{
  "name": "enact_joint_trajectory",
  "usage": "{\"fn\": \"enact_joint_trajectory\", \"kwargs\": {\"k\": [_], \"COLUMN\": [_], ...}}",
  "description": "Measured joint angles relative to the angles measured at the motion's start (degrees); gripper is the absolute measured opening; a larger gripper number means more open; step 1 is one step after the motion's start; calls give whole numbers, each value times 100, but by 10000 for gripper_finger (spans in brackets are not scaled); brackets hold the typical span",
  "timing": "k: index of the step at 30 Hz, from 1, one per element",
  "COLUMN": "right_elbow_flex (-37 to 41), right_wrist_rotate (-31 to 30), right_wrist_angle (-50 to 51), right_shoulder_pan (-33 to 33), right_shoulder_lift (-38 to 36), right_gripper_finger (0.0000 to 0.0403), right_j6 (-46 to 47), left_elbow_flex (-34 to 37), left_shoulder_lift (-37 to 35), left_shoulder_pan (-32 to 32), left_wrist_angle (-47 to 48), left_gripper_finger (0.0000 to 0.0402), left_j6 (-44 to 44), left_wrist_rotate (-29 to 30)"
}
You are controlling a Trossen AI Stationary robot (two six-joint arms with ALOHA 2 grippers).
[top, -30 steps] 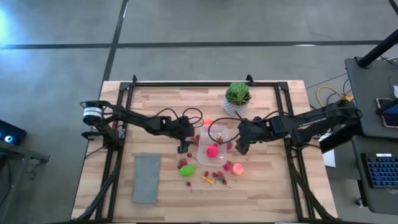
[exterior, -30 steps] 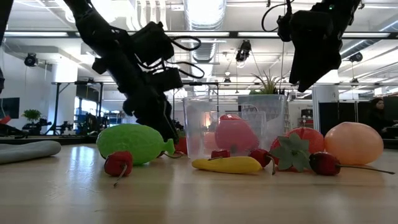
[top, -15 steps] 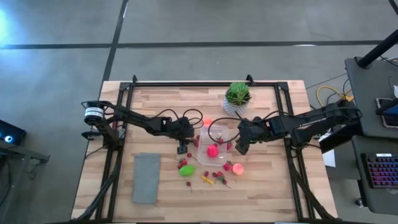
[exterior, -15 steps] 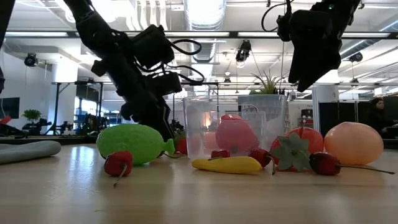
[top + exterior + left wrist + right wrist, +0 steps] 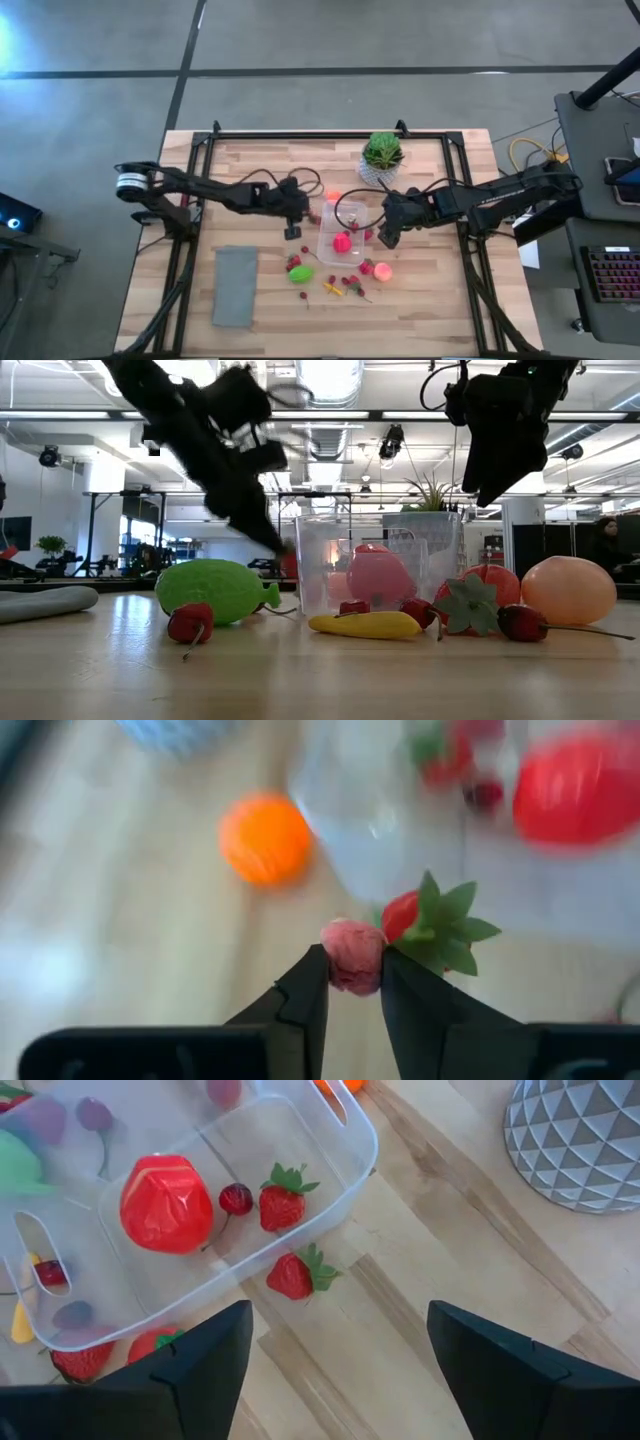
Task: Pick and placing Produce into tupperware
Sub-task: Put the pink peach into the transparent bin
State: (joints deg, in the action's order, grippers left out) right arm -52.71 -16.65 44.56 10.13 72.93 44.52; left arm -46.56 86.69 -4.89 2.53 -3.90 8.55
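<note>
We see the left gripper (image 5: 353, 982) closed narrow on a small pink berry (image 5: 352, 954), pinched between its two fingertips. In the high view this gripper (image 5: 293, 226) hangs just beside the tub (image 5: 343, 229), at the tub's nine o'clock side. Right next to the held berry, a strawberry (image 5: 432, 920) with green leaves hangs in the air at the fingertips, and an orange ball (image 5: 265, 838) sits farther off near the tub's corner.

The clear tub holds a big red fruit (image 5: 165, 1202), a cherry (image 5: 236, 1198) and a strawberry (image 5: 283, 1197). Another strawberry (image 5: 297, 1275) lies on the wood just outside its wall.

The right gripper (image 5: 387, 232) hovers at the tub's three o'clock side, raised above the table, its fingers (image 5: 190, 1370) spread wide with nothing between them.

At the tub's six o'clock, more produce lies on the table: a green fruit (image 5: 215, 591), a yellow piece (image 5: 366, 624), small red cherries (image 5: 190, 622) and a peach-coloured ball (image 5: 569, 590). A potted plant (image 5: 382, 153) stands at the tub's one o'clock, and a grey cloth (image 5: 235, 285) lies at its eight o'clock.
</note>
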Motion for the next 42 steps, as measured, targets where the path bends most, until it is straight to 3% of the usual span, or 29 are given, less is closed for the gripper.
{"fn": "enact_joint_trajectory", "kwargs": {"k": [5, 10, 18, 27, 31, 42], "right_elbow_flex": [0, 0, 0, 0, 0, 0], "right_wrist_rotate": [-11, -96, -124, -112, -102, -141], "right_wrist_angle": [-92, -176, -233, -337, -339, -341], "right_shoulder_pan": [-2, -2, 0, 2, 2, 0], "right_shoulder_lift": [0, 0, 0, 0, 2, 0], "right_gripper_finger": [297, 291, 297, 289, 288, 294], "right_j6": [-103, -105, -59, 6, 8, -89], "left_elbow_flex": [-44, 10, 47, 50, 68, 85], "left_shoulder_lift": [-703, -875, -268, 468, 538, 422], "left_shoulder_pan": [2, 2, 11, 15, 15, 13], "left_wrist_angle": [-300, -157, 792, 923, 920, 1061], "left_gripper_finger": [65, 65, 65, 72, 77, 78], "left_j6": [0, 7, 48, 100, 488, 505], "left_wrist_rotate": [88, 81, 97, -132, -155, -57]}}
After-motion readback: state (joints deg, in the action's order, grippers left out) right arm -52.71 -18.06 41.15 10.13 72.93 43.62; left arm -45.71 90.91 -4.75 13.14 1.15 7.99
